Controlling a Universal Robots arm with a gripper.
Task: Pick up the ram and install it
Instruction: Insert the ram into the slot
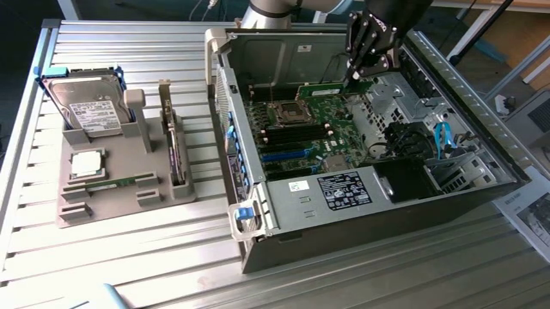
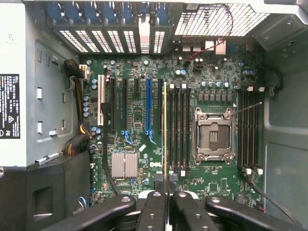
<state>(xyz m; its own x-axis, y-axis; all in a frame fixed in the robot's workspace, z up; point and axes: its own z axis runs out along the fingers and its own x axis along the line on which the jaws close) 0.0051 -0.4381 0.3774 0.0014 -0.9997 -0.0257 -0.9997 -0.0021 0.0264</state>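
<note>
Grips one thin green circuit-board ram stick (image 1: pixel 331 91) in one black claw (image 1: pixel 359 73), jaws nearly closed on it. Hangs inside one open grey computer case (image 1: pixel 257 55), over its green motherboard (image 1: pixel 322 132), edge-on just beside four black memory slots (image 2: pixel 183 130). Four more slots (image 2: pixel 248 130) beyond one empty silver processor socket (image 2: pixel 213 134). On slatted metal counter (image 1: pixel 154 257): one grey tray (image 1: pixel 129 168) with one hard drive (image 1: pixel 90 106), one square silver processor chip (image 1: pixel 86 164), one dark expansion card (image 1: pixel 178 154).

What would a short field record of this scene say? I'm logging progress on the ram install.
gripper: shut on the ram
ram position: held above the motherboard, not in a slot
case: open, lying on its side
tray: at the exterior view's left, holding a hard drive
</note>
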